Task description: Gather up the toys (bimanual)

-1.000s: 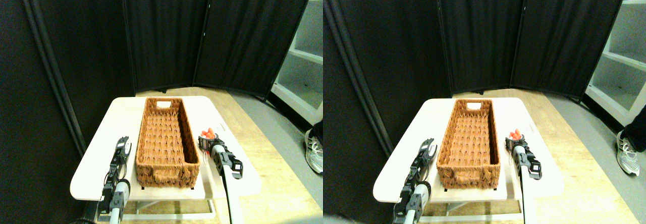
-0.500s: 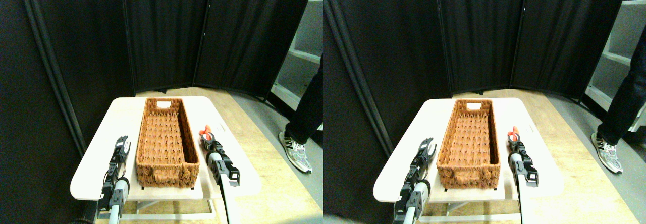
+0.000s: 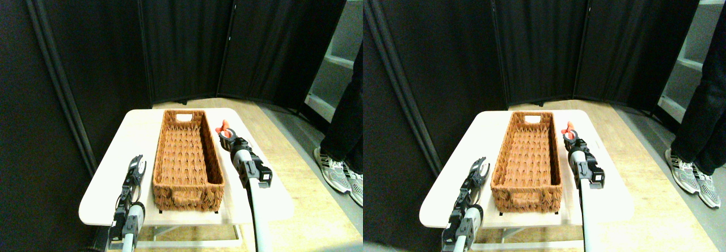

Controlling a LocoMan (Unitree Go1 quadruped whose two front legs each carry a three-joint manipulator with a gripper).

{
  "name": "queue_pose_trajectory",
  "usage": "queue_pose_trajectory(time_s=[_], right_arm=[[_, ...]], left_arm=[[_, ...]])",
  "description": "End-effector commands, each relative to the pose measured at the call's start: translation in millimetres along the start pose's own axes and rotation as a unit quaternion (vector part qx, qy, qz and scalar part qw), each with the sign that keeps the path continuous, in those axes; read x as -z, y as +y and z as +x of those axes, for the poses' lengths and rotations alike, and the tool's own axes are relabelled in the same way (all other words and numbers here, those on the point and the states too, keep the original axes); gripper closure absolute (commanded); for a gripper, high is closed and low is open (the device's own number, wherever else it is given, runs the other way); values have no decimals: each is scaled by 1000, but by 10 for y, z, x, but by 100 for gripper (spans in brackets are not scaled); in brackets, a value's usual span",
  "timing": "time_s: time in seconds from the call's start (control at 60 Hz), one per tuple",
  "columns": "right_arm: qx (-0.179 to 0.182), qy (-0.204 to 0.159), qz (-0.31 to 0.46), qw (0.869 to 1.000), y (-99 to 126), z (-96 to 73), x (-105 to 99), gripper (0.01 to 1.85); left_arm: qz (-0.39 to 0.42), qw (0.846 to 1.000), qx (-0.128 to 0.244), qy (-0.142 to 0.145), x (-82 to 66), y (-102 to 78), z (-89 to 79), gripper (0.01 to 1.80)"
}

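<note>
Right gripper [image 3: 226, 138] has lifted since a moment ago, clamped on the orange-red toy [image 3: 225, 130], now up by the basket's [image 3: 187, 155] right rim; left gripper [image 3: 136, 164] sits spread open left of the basket.

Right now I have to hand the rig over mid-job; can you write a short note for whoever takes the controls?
Right gripper: shut on the orange-red toy, raised beside the right rim of the wicker basket, near its far half. It is not over the opening yet.
Left gripper: open and holding nothing, just left of the basket above the white table.
Done: one toy picked up. The basket looks bare inside.
Left: carry the toy over the rim and release it. No other toys are in view.
A person's legs are at the right edge; watch that side.
</note>
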Motion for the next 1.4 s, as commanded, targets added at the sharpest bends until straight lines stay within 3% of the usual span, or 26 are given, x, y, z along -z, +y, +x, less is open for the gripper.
queue_pose_trajectory(time_s=[0.017, 0.25, 0.583, 0.917, 1.067, 1.167, 1.267, 1.4], right_arm=[[-31, 2, -7, 1000, 190, -8, 28, 185], [-54, 13, -23, 998, 424, -8, 149, 185], [-53, 29, -15, 998, 453, -25, 449, 185], [-82, 56, 14, 995, 487, 55, 777, 185], [-43, 92, -5, 995, 457, 31, 802, 185], [-14, 107, -62, 992, 390, -30, 742, 127], [-7, 97, -47, 994, 334, -56, 690, 108], [1, 79, -17, 997, 297, -74, 630, 106]], left_arm=[[0, 1000, 13, -19, -90, -63, 5, 171], [10, 1000, 25, -16, -86, -68, 10, 174], [27, 999, 20, -16, -66, -69, -10, 175], [30, 999, 20, -24, -78, -52, -61, 175], [31, 999, 26, -24, -95, -43, -77, 175], [29, 999, 26, -25, -111, -14, -85, 174], [30, 999, 25, -24, -121, -5, -95, 175], [23, 999, 30, -23, -117, -5, -88, 175]])
